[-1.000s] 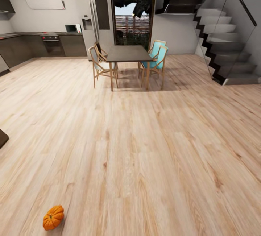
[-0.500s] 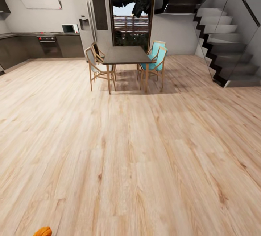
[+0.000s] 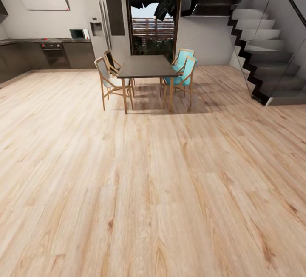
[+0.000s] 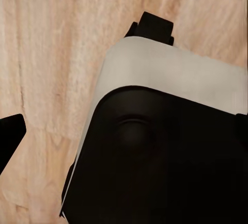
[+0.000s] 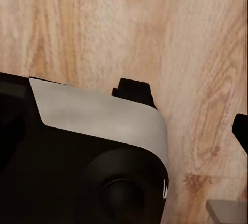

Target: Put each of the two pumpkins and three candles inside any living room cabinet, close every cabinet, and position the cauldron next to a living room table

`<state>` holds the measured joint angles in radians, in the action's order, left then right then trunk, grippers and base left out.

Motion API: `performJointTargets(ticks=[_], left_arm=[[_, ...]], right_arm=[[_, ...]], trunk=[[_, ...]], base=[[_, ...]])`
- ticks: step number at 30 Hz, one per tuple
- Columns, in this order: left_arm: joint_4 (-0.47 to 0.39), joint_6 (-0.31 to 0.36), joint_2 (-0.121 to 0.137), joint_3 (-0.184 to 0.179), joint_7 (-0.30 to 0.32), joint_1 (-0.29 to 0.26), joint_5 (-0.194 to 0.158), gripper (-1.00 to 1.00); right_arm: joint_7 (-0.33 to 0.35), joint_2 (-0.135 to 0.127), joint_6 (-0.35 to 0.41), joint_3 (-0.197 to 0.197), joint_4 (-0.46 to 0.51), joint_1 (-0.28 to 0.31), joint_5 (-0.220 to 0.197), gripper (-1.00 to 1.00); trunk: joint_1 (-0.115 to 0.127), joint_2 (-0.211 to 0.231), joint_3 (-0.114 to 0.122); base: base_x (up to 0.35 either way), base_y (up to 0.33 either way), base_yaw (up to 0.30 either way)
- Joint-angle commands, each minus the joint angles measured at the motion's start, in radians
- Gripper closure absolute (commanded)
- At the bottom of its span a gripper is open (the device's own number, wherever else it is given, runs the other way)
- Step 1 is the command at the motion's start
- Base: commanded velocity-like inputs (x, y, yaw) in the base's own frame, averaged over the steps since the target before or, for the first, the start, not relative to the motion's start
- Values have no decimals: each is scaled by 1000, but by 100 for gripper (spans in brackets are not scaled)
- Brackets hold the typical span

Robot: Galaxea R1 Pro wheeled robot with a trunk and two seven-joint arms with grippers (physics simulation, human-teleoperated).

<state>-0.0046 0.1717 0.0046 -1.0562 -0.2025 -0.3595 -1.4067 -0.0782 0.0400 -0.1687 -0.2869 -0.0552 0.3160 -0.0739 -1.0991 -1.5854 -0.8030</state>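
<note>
**Pumpkin out of frame as the view swings; nothing stowed as far as can be seen**

Since a second ago the head view has shifted: the small orange pumpkin that lay at the lower left of the floor slid to the picture's bottom edge and is now outside the frame, while the dining set has drifted slightly leftward and nearer. That is the camera moving, not the things.

Nearest, both wrist views look down on the pale wood-plank floor past the robot's own black-and-white casing. One dark fingertip of the left gripper shows at one edge and one of the right gripper at another; with the opposite finger unseen I cannot tell whether either is open or closed. Nothing is visibly held.

Farther off stands the dark rectangular dining table with its light-wood chairs, two with teal seats, which is not the table the cauldron belongs beside. Beyond are the dark kitchen units, the grey staircase and the glass door.

Judging by this, the task looks near its start or between steps: no pumpkin, candle, cauldron or cabinet is in sight, so the stowing, closing and cauldron placement cannot be confirmed.
</note>
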Motion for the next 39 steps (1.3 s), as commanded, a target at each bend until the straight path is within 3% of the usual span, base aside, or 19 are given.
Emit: performJointTargets(ticks=[1,12,39], left_arm=[[0,0,0,0,0,0,0,-100],[0,0,0,0,0,0,0,-100],[0,0,0,0,0,1,0,-100]], right_arm=[[0,0,0,0,0,0,0,-100],[0,0,0,0,0,0,-1,-100],[0,1,0,0,-1,0,-1,-100]], trunk=[[0,0,0],[0,0,0],[0,0,0]], base=[[330,-75,0],[330,-75,12],[330,-75,276]])
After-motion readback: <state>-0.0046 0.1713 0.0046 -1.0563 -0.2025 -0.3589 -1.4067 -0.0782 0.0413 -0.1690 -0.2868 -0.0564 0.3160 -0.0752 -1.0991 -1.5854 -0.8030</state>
